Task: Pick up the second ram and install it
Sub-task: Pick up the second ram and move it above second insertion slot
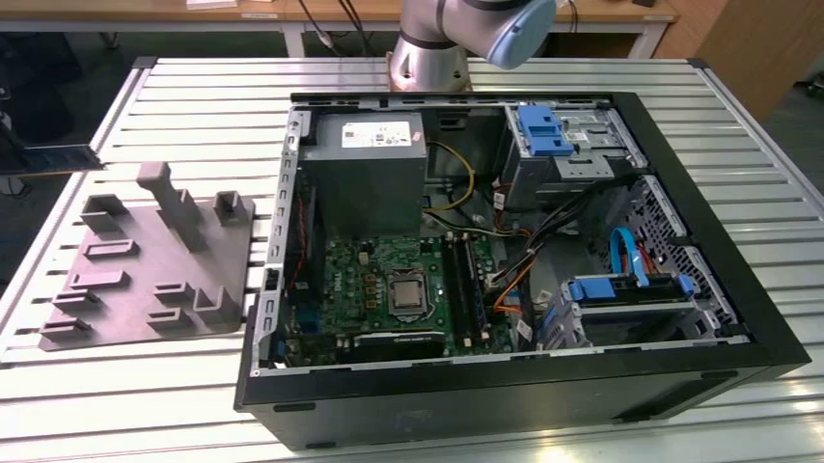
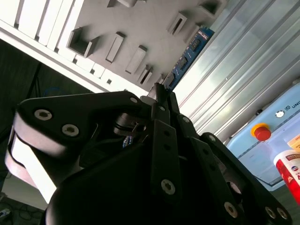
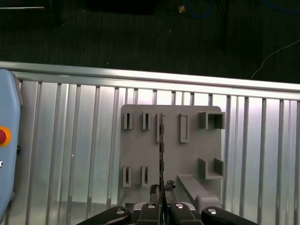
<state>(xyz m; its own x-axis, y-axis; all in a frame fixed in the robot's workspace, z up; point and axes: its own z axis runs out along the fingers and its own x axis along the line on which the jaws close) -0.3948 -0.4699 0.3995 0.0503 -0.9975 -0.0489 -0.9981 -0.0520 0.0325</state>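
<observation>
1. First wrist view: gripper [image 3: 162, 191] is clamped on the second ram [image 3: 161, 150]. Stick is edge-on, a thin dark line running out from the fingertips over the grey holder tray [image 3: 140, 150].
2. Second wrist view: second ram [image 2: 187, 56] shows its blue-green face w/ chips and points toward the tray [image 2: 150, 18]. It appears lifted clear, not seated in any slot.
3. Handling (my read): light, stiff, thin board. Brittle if bent; chips + contact edge are delicate. Smooth faces could slip or pivot in a pinch near one end. Best hold is across the flat faces, away from the contacts.
4. Containers:
   - Tray slots seen from the first wrist view look unfilled.
   - Exterior view: tray [image 1: 129, 309] lies on the slatted table [image 1: 168, 116], to the exterior view's left of the open PC case [image 1: 515, 395].
   - Case holds green motherboard [image 1: 367, 280], grey PSU box [image 1: 367, 183] at the far side, blue drive cages [image 1: 554, 135] on the right, plus cables.
   - Black ram slots [image 1: 466, 285] sit just right of the CPU [image 1: 409, 294]. Can't tell if any is filled.
</observation>
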